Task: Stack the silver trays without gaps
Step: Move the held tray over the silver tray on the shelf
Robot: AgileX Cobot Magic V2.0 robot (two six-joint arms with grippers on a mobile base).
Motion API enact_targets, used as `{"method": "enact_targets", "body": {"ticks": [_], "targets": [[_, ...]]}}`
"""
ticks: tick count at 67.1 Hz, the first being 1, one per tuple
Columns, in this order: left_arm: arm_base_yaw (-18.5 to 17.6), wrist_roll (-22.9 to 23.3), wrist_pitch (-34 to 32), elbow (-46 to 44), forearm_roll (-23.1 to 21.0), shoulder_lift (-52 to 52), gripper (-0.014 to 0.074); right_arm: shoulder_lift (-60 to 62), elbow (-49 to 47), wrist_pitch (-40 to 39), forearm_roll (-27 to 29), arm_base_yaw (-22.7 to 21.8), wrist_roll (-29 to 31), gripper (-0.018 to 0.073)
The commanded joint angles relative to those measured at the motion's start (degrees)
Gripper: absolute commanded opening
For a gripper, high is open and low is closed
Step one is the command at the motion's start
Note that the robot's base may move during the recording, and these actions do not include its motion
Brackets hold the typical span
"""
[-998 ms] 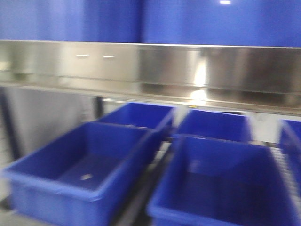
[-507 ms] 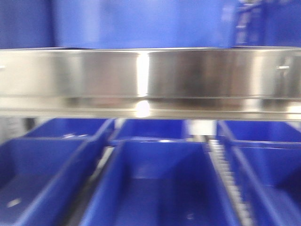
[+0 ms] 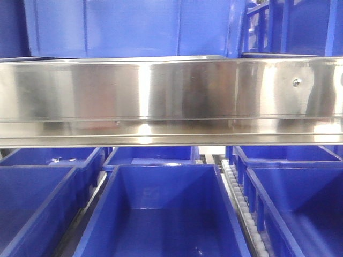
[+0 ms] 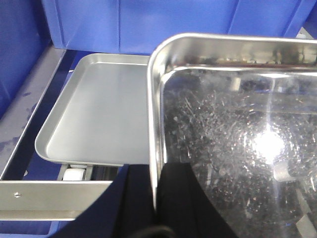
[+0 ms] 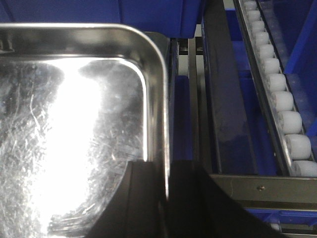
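- The matte silver tray (image 4: 94, 119) lies to the left of the scratched silver tray (image 4: 237, 139) and lower, empty, resting on the rack. Most of it is hidden under that tray.
- The left gripper (image 4: 154, 173) pinches the scratched silver tray's left rim, one black finger on each side of the wall.
- The scratched silver tray hangs between the two arms and overlaps all but the matte tray's left part. The stack is therefore not yet made (as I judge it). What seems left is to shift it leftward, then lower it until the rims meet all round.
- The right gripper (image 5: 166, 171) is clamped on the same tray's right rim.
- To the right of the scratched silver tray run dark rack rails, then a white roller track (image 5: 285, 106).
- The front view shows a thin strip of tray rim. Otherwise it shows only a steel shelf rail (image 3: 161, 96) with blue bins (image 3: 161, 214) above and below.
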State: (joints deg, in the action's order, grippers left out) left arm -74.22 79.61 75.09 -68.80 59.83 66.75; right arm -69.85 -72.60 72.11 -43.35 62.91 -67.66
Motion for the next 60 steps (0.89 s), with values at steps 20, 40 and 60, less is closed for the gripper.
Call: {"method": "enact_targets", "body": {"ticks": [20, 40, 60], "targets": [[-0.8, -0.2, -5.1, -0.4, 1.2, 0.5, -0.0016, -0.2, -0.4, -31.2, 0.4, 0.8, 0.1, -0.0021], [-0.8, -0.2, -5.1, -0.4, 1.2, 0.5, -0.0016, -0.2, -0.4, -31.2, 0.4, 0.8, 0.1, -0.0021], [-0.8, -0.2, -5.1, -0.4, 1.2, 0.5, -0.0016, -0.2, -0.4, -31.2, 0.4, 0.8, 0.1, -0.0021]]}}
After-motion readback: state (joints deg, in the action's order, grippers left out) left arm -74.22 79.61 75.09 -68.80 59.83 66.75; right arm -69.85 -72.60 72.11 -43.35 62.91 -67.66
